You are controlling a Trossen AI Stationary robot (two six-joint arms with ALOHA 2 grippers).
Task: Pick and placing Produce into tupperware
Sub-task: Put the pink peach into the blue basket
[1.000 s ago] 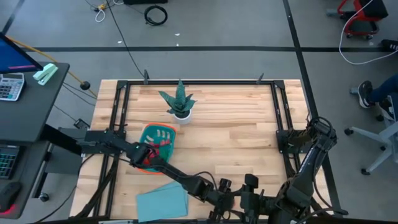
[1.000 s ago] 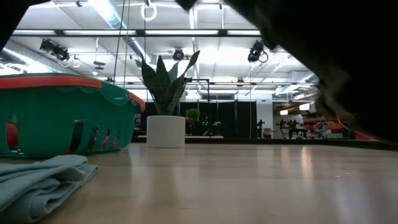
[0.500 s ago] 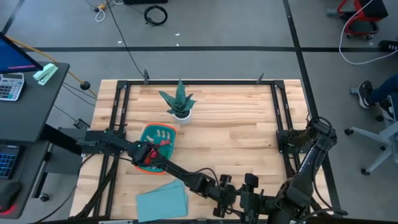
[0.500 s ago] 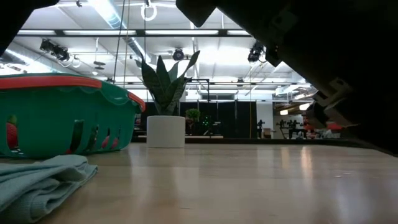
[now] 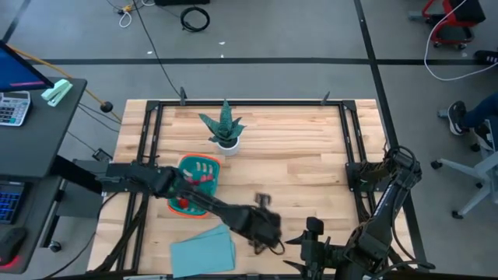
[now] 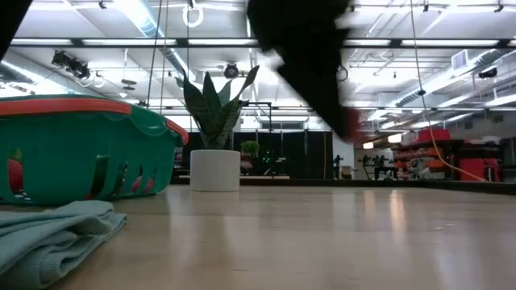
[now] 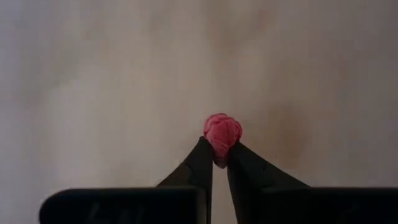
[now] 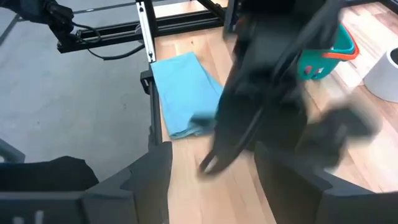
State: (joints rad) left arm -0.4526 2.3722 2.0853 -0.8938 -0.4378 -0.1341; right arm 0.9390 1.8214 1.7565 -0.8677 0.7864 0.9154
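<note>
My left gripper (image 7: 219, 152) is shut on a small red, bumpy Produce piece (image 7: 222, 132) above the table's near middle (image 5: 262, 224). In the low view the piece (image 6: 348, 125) shows under the blurred dark arm, clear of the tabletop. The teal tupperware (image 5: 194, 185) with its orange rim stands at the left, and red pieces (image 6: 14, 173) show through its slots. My right gripper (image 8: 211, 155) waits open at the near edge (image 5: 311, 236), just right of the left gripper. My left gripper pinches the lower part of the red piece (image 7: 219, 148) between the free ends of its two fingers (image 7: 200, 163). The fingers point down at the table from above. Most of the piece sticks out beyond the fingertips, lifted clear of the table.
A folded light-blue cloth (image 5: 204, 250) lies at the near left, just in front of the tupperware. A spiky green plant in a white pot (image 5: 225, 131) stands behind the tupperware. Bare wood (image 5: 296, 163) spreads across the middle and right.
My left gripper has swung up and away from the near edge, toward the table's left and the tupperware, carrying the red piece clear of the table. In the low view the dark arm no longer covers the right side.
</note>
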